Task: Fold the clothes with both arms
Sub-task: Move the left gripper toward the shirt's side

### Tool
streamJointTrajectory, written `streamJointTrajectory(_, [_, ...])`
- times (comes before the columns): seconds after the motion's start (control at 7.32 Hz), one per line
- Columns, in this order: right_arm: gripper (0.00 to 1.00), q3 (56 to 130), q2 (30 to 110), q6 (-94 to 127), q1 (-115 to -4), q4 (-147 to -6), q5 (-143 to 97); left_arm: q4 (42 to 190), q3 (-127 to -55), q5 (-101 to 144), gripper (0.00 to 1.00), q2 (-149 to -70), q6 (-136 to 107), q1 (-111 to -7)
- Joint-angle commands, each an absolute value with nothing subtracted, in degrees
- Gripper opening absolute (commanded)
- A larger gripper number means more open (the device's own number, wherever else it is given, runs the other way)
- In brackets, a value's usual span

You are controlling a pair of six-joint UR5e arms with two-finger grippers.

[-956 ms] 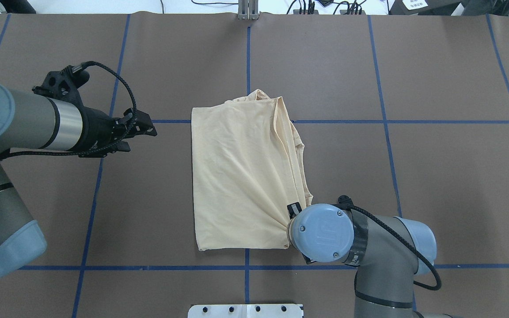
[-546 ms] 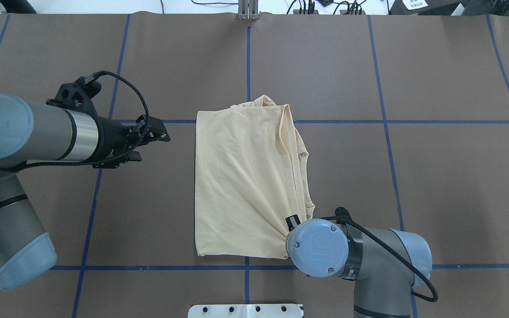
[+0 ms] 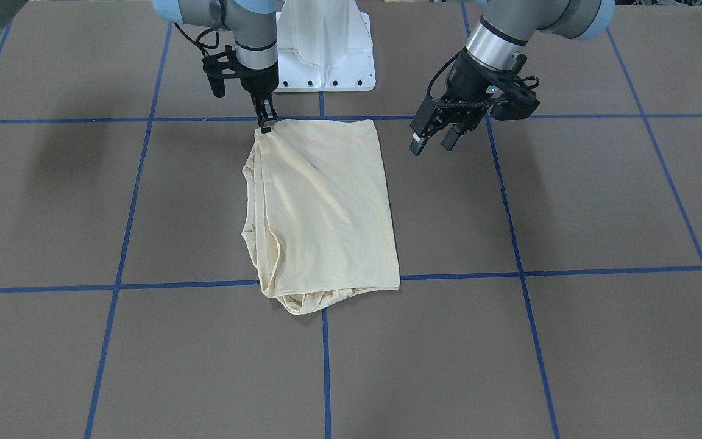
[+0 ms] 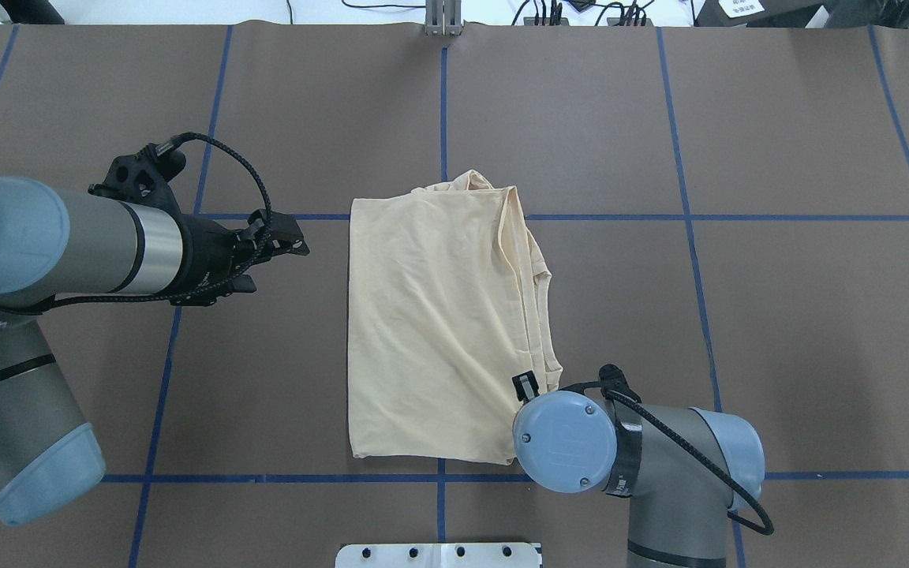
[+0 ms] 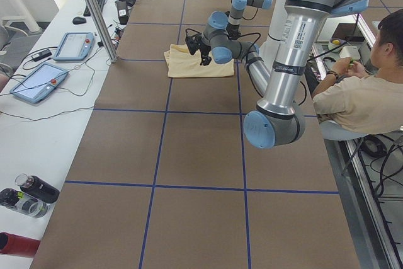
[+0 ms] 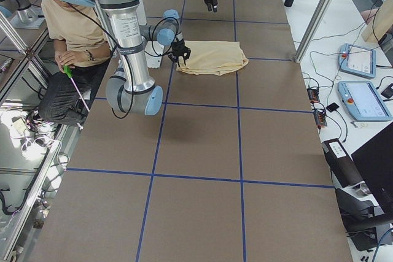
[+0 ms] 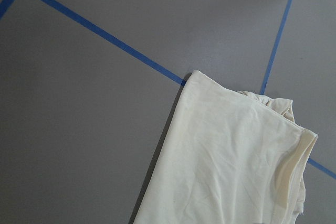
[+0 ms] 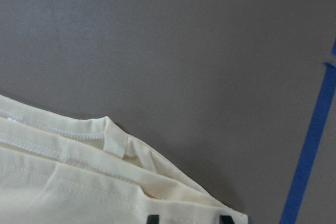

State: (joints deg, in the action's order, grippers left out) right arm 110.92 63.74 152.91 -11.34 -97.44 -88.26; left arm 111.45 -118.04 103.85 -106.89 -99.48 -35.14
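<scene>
The T-shirt (image 4: pixel 431 315) lies mid-counter (image 4: pixel 778 331), already folded lengthwise into a rectangle, its layers bunched along the right edge; the right end effector (image 3: pixel 265 124) sits at the near right corner, fingers slightly parted, seemingly not pinching; the left end effector (image 3: pixel 431 142) hangs spread beside the far left corner; a crosswise fold likely remains.
</scene>
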Motion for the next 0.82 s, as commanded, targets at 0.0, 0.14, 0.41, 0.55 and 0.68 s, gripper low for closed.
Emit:
streamJointTrajectory(0.0, [0.65, 110.0, 63.3, 153.6, -10.8, -97.0, -87.2, 111.4, -118.0, 103.3, 0.89, -106.9, -99.5, -35.1])
streamJointTrajectory(0.14, [0.76, 110.0, 63.2, 154.0, -10.2, -97.0, -87.1, 111.4, -117.9, 103.3, 0.89, -106.8, -99.4, -35.1])
streamJointTrajectory(0.41, [0.76, 109.7, 63.3, 154.1, -9.6, -97.0, -87.1, 111.3, -117.8, 103.2, 0.89, -106.8, -99.5, -35.1])
streamJointTrajectory(0.55, [0.74, 109.3, 62.8, 154.2, -9.5, -97.0, -87.1, 111.4, -117.8, 103.2, 0.89, -106.8, -99.4, -35.1])
streamJointTrajectory(0.68, [0.72, 109.0, 62.8, 154.1, -9.5, -97.0, -87.0, 111.3, -117.8, 103.2, 0.89, -106.8, -99.4, -35.1])
